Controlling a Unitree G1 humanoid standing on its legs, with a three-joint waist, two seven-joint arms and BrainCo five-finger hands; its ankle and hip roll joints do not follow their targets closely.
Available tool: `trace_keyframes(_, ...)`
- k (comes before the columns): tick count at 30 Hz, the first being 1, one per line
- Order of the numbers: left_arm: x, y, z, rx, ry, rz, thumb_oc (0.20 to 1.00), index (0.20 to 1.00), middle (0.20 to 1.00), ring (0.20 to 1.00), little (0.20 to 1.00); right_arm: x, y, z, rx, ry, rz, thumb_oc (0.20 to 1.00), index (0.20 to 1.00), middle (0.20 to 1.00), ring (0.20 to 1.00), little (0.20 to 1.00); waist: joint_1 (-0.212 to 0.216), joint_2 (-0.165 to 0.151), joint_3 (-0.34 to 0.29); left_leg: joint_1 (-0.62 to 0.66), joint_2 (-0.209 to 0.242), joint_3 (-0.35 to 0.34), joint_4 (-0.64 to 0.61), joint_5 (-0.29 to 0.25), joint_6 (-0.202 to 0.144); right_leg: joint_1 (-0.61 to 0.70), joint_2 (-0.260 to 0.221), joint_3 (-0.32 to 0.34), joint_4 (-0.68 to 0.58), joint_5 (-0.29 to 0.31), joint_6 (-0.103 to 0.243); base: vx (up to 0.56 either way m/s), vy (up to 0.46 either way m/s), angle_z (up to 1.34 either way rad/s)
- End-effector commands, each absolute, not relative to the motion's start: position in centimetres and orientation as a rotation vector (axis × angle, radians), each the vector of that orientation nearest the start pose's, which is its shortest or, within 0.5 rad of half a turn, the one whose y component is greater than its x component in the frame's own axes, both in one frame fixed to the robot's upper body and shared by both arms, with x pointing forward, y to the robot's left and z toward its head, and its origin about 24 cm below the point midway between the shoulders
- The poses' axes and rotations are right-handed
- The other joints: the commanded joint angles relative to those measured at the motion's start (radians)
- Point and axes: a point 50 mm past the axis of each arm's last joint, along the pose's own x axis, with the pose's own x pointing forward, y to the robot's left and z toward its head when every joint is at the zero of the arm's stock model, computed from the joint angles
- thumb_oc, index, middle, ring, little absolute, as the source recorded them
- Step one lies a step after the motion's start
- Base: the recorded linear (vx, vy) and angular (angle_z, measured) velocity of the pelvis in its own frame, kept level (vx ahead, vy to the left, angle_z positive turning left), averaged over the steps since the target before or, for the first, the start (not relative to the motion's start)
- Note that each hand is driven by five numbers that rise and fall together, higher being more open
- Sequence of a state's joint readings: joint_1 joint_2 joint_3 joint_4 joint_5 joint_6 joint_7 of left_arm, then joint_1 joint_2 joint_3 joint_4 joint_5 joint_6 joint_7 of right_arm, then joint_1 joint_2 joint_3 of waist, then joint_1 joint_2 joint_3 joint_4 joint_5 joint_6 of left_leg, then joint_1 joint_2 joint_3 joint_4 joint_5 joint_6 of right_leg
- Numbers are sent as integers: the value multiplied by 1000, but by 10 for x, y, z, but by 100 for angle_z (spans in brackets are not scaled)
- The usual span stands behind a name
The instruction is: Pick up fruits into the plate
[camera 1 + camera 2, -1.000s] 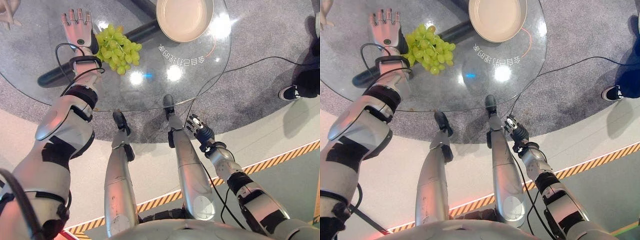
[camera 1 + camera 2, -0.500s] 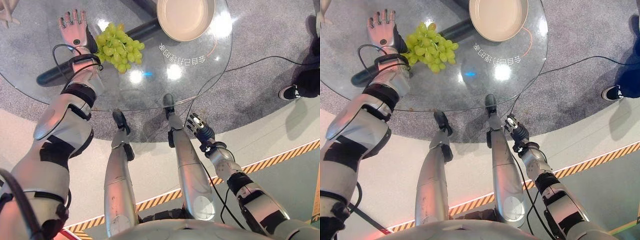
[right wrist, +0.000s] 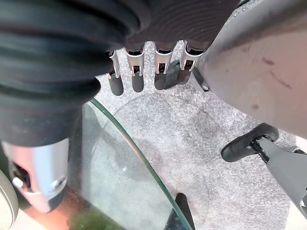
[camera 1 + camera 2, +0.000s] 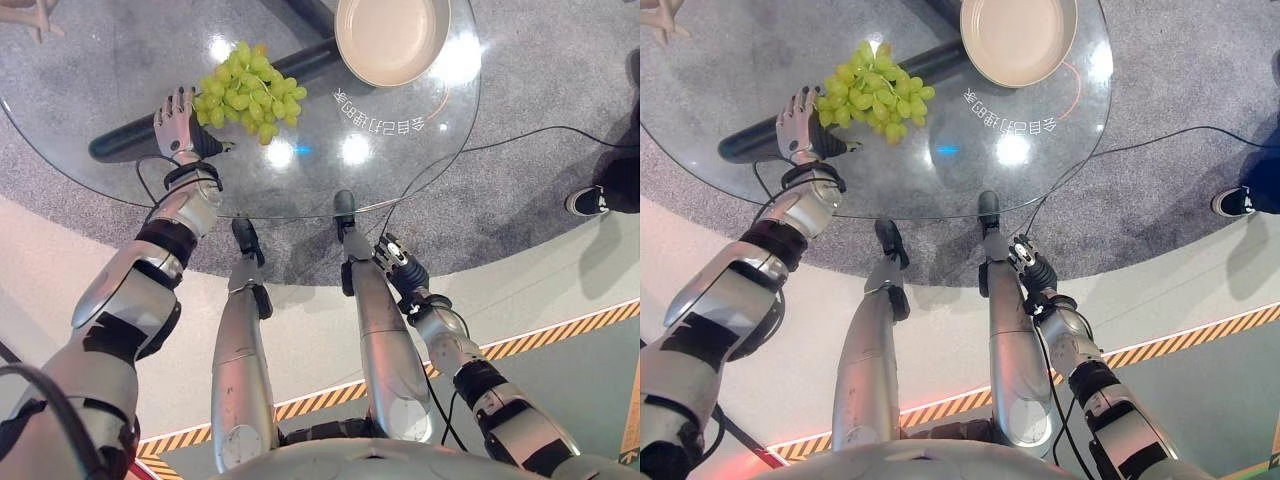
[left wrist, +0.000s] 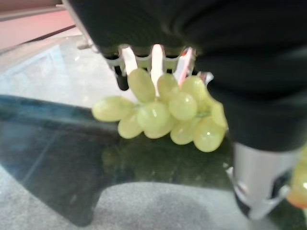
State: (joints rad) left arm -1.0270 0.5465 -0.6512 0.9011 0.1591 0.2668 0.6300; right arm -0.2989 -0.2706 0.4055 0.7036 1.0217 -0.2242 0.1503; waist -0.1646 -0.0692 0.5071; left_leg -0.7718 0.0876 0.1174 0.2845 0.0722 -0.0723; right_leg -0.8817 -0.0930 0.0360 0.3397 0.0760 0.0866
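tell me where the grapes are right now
The grapes lie on the glass table, on the robot's left, touching the left hand, with the plate off to their right.

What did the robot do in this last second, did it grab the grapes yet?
The left robot hand drew back toward the robot, from beside the far end of the grape bunch to its near end, fingers against it. No grip is visible. The grapes, plate and low-hanging right robot hand stayed put.
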Motion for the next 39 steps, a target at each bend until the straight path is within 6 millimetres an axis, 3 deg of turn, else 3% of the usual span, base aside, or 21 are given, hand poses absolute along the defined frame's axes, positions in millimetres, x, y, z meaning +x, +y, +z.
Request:
trace_keyframes(1,399,221,198,1130,-222,628,1000,1000,1000,1000,1000,265,-157,-33,615,261,103,1000,1000,1000,1000,1000,-9,39,13,22,-115,-25,16,-88,53,27,117,-59,12,-43,-52,0,0,0)
trace_keyframes(12,399,204,203,1189,-289,618,1000,1000,1000,1000,1000,268,-156,-31,620,258,102,1000,1000,1000,1000,1000,-7,39,13,31,-116,-24,6,-84,53,34,118,-63,3,-35,-50,0,0,0)
trace_keyframes(25,408,214,237,1594,-235,751,1000,1000,1000,1000,1000,276,-156,-32,612,281,146,1000,1000,1000,1000,1000,-45,11,13,37,-100,2,9,-79,41,35,125,-49,-1,-25,-50,0,0,0)
trace_keyframes(39,411,225,255,1694,-106,831,1000,1000,1000,1000,1000,280,-151,-31,599,280,188,1000,1000,1000,1000,1000,-82,-8,13,5,-90,19,29,-77,32,4,135,-35,10,-24,-55,-3,1,-3)
